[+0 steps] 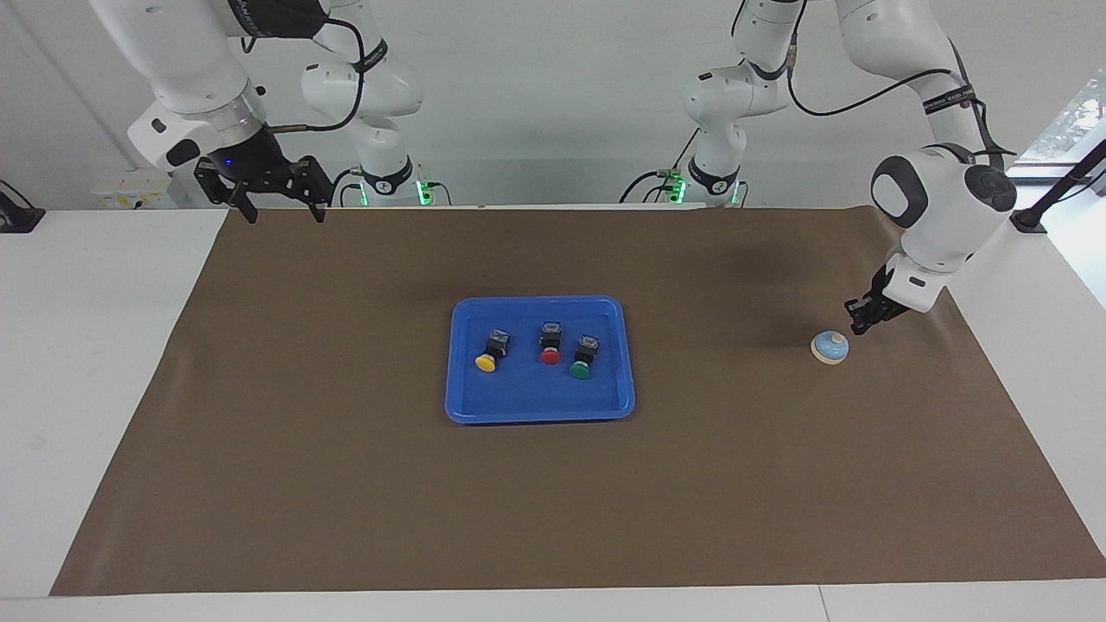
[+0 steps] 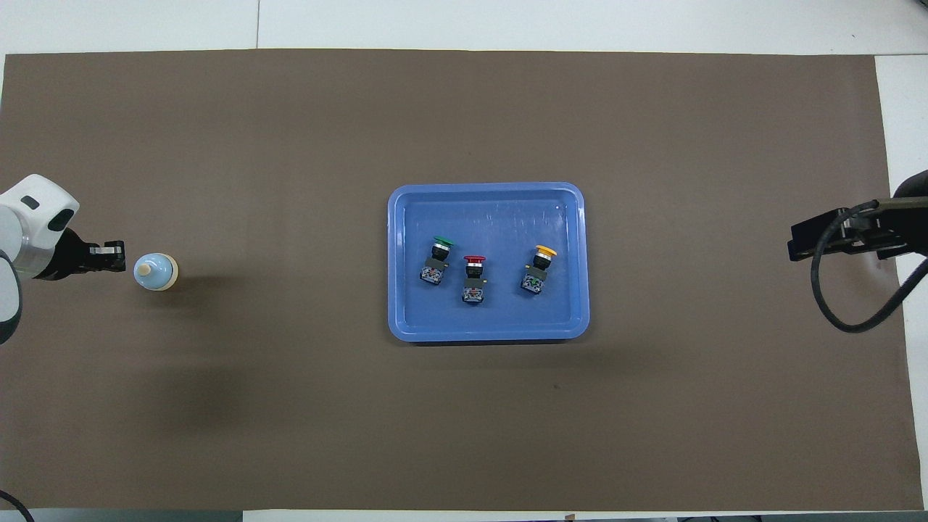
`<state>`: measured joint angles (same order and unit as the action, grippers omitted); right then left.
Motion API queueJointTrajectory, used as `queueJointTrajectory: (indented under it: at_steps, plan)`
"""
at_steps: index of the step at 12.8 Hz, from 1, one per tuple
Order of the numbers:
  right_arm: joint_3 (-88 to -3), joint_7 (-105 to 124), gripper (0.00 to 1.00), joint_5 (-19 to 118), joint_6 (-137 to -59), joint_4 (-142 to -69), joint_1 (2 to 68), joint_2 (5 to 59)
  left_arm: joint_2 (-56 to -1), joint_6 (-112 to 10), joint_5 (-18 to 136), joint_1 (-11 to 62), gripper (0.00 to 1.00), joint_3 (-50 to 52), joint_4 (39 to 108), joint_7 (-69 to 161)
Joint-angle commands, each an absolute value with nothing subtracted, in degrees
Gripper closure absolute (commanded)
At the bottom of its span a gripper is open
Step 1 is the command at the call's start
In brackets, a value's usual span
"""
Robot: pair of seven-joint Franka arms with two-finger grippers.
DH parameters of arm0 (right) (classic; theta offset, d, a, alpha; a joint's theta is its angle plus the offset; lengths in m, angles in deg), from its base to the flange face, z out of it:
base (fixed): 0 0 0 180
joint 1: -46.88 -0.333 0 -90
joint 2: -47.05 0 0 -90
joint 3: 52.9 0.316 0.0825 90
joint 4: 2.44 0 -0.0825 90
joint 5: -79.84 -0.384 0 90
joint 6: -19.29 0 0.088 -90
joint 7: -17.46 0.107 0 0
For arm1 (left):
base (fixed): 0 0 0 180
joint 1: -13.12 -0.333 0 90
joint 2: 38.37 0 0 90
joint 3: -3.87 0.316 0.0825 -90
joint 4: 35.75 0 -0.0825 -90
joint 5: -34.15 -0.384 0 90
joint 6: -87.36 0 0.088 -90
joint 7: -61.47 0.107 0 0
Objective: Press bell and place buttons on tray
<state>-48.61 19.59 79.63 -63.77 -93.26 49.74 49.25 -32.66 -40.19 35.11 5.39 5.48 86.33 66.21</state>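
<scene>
The right hand (image 1: 276, 210) is seen raised over the brown mat's (image 1: 346, 484) edge at the robots' end of the bench (image 1: 86, 345), its fingers spread apart and nothing held, while the left hand (image 1: 858, 326), fingertips pressed together, is held low just beside the bell (image 1: 829, 347), toward the left arm's end of the bench. The bell is not touched. Farther out, at mid-bench, the blue tray (image 1: 458, 406) is found with the yellow button (image 1: 487, 358), red button (image 1: 550, 350) and green button (image 1: 581, 364) lying in it.
</scene>
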Motion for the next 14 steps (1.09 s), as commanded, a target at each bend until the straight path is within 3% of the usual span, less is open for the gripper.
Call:
queueJointTrajectory:
  at_steps: [1,6,9,12,13,14]
  plan:
    - [-48.9,18.2,0.00,78.8,-63.6,-94.4,50.5,50.6,-30.1,-44.1,34.8,5.7,1.00,5.2,87.6,66.7]
    - [-48.8,18.2,0.00,78.8,-63.6,-94.4,50.6,50.6,-28.2,-45.2,34.8,6.0,1.00,5.2,87.1,67.0]
    - [-48.8,18.2,0.00,78.8,-63.5,-94.4,50.7,50.6,-28.8,-28.7,34.5,6.2,1.00,5.2,74.7,66.7]
    - [-48.9,18.2,0.00,78.8,-63.5,-94.4,50.7,50.6,-30.6,-13.5,34.5,9.1,0.44,5.0,64.8,65.3]
    - [-48.9,18.2,0.00,78.8,-63.5,-94.4,50.7,50.6,-33.3,-12.2,34.4,9.8,0.00,4.8,65.1,64.0]
    - [-48.8,18.2,0.00,78.8,-63.6,-94.4,50.7,50.6,-36.3,-10.0,34.4,10.7,0.00,4.7,65.6,63.8]
